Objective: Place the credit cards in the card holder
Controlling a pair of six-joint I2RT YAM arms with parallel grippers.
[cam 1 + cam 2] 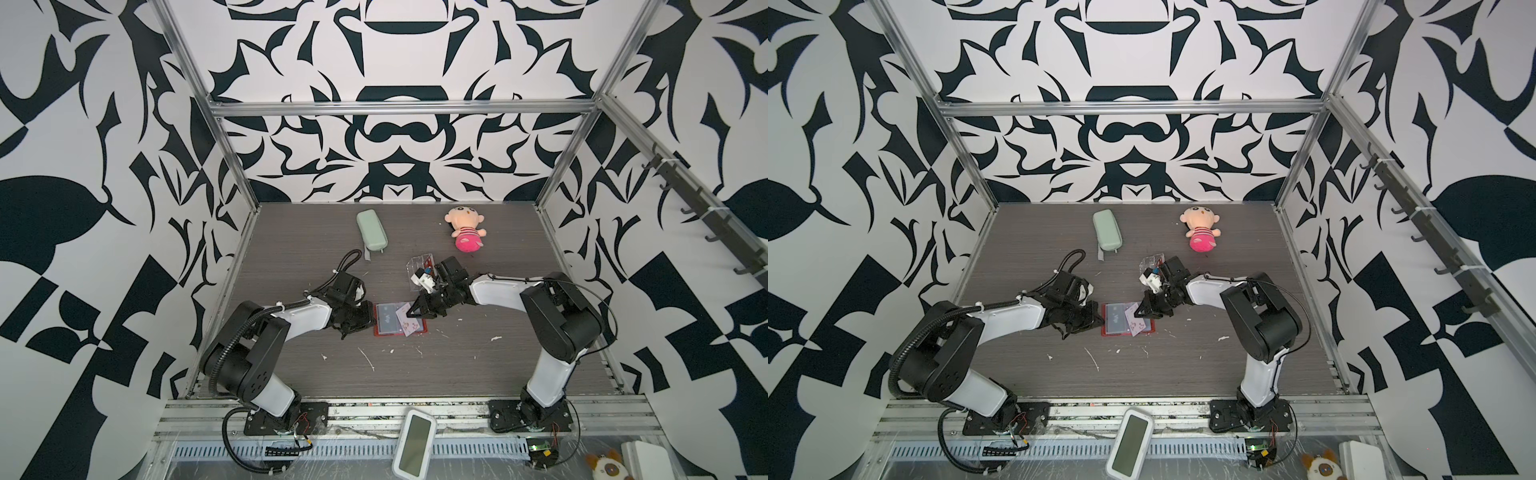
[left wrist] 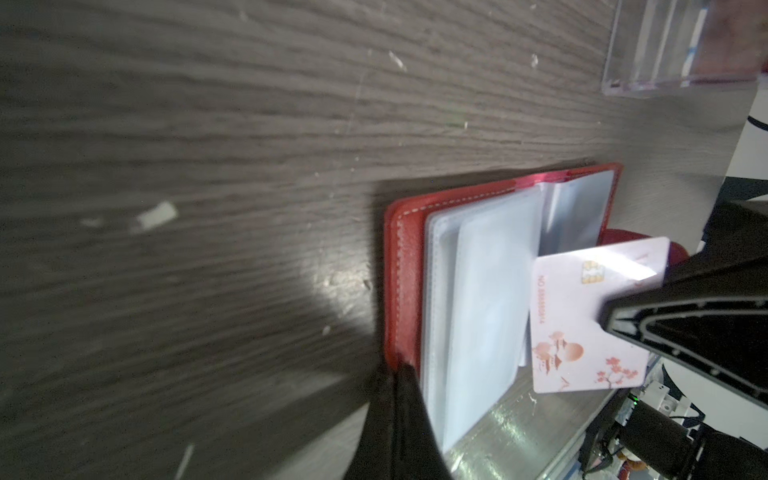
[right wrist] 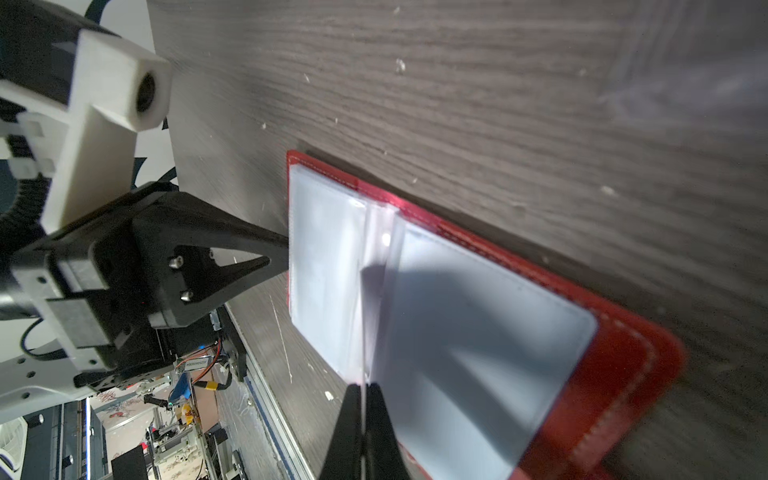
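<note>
On the wood-grain table (image 1: 457, 365) the red card holder (image 2: 405, 270) lies open, with a blue VIP card (image 1: 388, 319) in the sleeve nearer the left gripper (image 2: 400, 371), which pinches the holder's edge. The right gripper (image 3: 364, 395), jaws pressed together, grips a white blossom-print card (image 2: 582, 332) tilted over the other sleeves. Behind sits a clear acrylic box (image 1: 417, 262); farther back, a pale green case (image 1: 372, 230) and a plush doll (image 1: 465, 230)

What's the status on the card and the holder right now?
Left gripper shut on card holder edge. Right gripper shut on white blossom card, over open sleeves, not in yet. Blue VIP card looks sleeved. Nothing in the way.
</note>
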